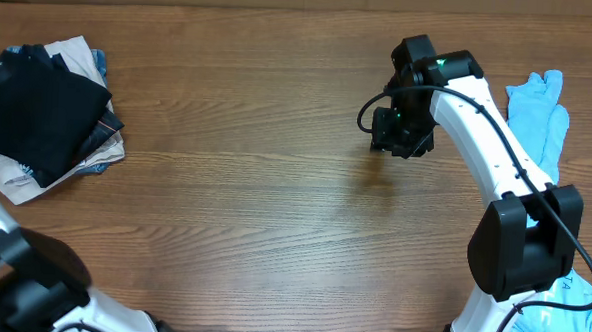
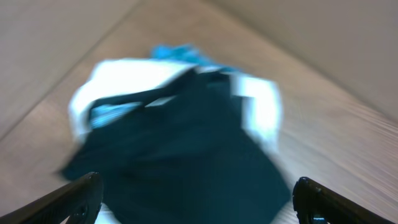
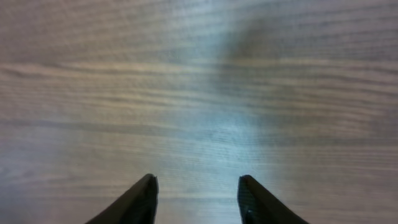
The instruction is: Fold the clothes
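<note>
Fabric looks soft, light, floppy: black T-shirt [image 1: 33, 110] piled at left edge of table [image 1: 274, 205] before my wide-open left gripper [image 2: 198, 200], light blue tee [image 1: 538, 117] far right, right gripper [image 3: 198, 199] parted, empty; I'd pinch a hem corner.

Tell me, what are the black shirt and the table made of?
The black shirt looks like soft, matte cloth: it lies folded with limp, creased edges. The table looks like wood, or maybe a wood-look top: brown with long grain lines and a faint shine.
</note>
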Motion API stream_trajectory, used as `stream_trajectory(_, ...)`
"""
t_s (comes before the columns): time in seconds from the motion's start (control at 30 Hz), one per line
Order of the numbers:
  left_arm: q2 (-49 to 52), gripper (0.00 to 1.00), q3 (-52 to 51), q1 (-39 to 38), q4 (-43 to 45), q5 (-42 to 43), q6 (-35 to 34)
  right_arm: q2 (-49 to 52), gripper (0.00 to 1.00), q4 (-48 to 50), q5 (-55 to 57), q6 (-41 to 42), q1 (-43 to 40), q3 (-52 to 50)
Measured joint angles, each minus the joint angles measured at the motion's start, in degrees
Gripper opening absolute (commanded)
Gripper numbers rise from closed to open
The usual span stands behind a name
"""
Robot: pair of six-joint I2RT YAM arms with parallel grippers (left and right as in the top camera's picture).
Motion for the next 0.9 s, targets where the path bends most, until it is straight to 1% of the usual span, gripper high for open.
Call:
stream_trajectory(0.1,-3.0,1.00,0.6,-5.9,-1.7,1.1,0.6,0.0,0.57,3.4,0.0,-0.1,0.0,0.0)
stream_trajectory(0.13,-3.6,1.00,0.8,-8.1,-2.4,1.4,0.7,0.0,0.61,5.1,0.0,-0.1,0.0,0.0)
stream_trajectory(0.17,-3.8,1.00,0.9,-10.0,-3.3,1.6,0.7,0.0,0.74,6.1,0.0,-0.1,0.0,0.0)
stream_trajectory(0.2,-3.9,1.00,1.0,-11.9,-4.2,1.8,0.8,0.0,0.81,8.0,0.0,-0.1,0.0,0.0)
stream_trajectory(0.23,-3.9,1.00,0.9,-14.0,-5.5,1.9,0.8,0.0,0.99,9.9,0.0,0.1,0.0,0.0)
stream_trajectory(0.43,-3.8,1.00,0.9,-23.8,-7.4,2.3,0.8,0.0,1.00,19.4,0.1,-0.3,-0.1,0.2)
stream_trajectory(0.53,-3.8,1.00,0.9,-27.4,-8.5,2.4,0.8,0.0,1.00,20.3,0.1,-1.8,-0.9,1.5)
stream_trajectory(0.67,-3.8,1.00,0.9,-30.3,-11.5,2.7,0.8,0.0,1.00,17.9,0.1,-3.7,-3.0,6.9)
stream_trajectory(0.77,-3.8,1.00,0.9,-31.5,-15.4,2.7,0.7,0.0,1.00,13.6,0.1,-4.2,-4.9,12.0)
stream_trajectory(0.8,-3.8,1.00,0.9,-31.7,-16.4,2.7,0.8,0.0,1.00,10.8,0.2,-4.5,-5.9,14.4)
stream_trajectory(0.9,-3.8,1.00,0.9,-31.7,-22.5,2.4,0.7,-0.4,1.00,6.2,0.2,-4.8,-7.7,17.2)
